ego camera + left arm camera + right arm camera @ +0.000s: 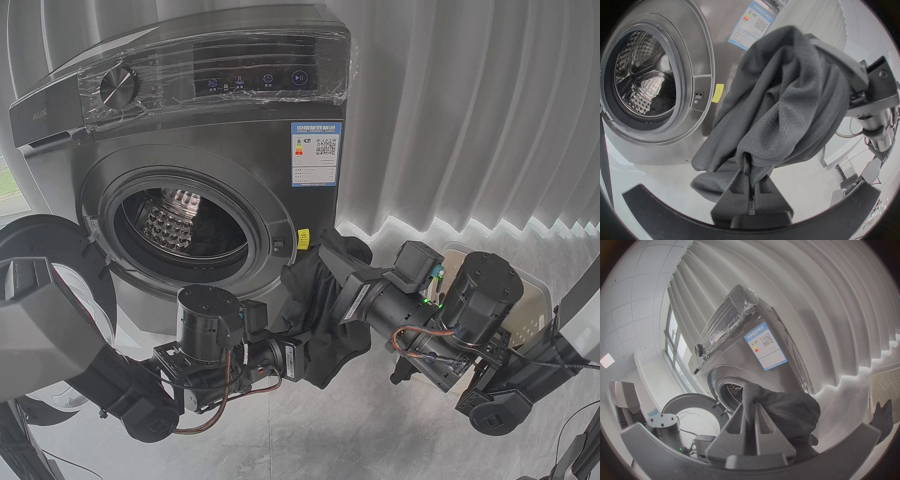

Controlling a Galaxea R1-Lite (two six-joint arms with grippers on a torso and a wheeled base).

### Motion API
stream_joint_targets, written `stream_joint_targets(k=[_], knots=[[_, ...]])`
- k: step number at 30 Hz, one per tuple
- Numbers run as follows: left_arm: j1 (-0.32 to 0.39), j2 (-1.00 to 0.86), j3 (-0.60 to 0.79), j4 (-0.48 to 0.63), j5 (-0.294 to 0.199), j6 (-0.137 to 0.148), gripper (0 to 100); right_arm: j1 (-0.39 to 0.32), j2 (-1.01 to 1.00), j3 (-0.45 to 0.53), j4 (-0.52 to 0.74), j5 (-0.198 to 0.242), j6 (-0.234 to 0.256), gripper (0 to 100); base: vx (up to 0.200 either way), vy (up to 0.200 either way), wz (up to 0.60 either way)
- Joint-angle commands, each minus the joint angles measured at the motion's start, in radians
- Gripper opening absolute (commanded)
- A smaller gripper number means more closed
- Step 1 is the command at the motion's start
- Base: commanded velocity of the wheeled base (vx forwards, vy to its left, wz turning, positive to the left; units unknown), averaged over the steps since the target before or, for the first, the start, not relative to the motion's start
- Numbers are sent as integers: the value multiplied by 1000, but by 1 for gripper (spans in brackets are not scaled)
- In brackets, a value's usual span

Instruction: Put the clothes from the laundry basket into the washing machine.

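- Head view: both pincers grip one dark garment (319,325). The left pincer (310,365) is low and the right pincer (334,265) higher, likely to keep the cloth clear of the floor. It hangs just right of the washing machine (187,125) drum (181,225). The door (37,234) is swung left, out of the path. The laundry basket (539,294) sits behind the right arm.
- Left wrist view: the pincer is clamped on the hem. There is dark cloth in the drum.
- Right wrist view: the pincer is closed on a bunched fold with the drum beyond it; it looks about to hand the garment over to the left pincer.

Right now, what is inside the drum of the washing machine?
The drum shows its shiny dotted metal wall and one dark cloth lying at the bottom. The front rim covers the lowest front part, so I cannot tell if more clothes lie there.
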Motion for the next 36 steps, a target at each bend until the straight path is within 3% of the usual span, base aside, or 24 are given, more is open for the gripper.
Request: stream_joint_targets(k=[1,6,15,16,32,36], knots=[[-4,-16,21,-27,0,1,0,-38,15,12,1,0,-2,0,0,0,0],[-27,-62,84,-91,0,1,0,-107,27,47,-2,4,-9,0,0,0,0],[-70,-127,180,-143,0,9,0,-124,7,80,-29,4,-17,0,0,0,0],[-70,-127,187,-151,1,9,0,-127,7,90,-29,8,-17,100,0,0,0],[-95,-144,197,-361,4,6,0,-183,-15,270,-64,12,-43,100,0,0,0],[-108,-144,174,-377,46,9,0,-193,-18,299,-65,11,-45,100,0,0,0]])
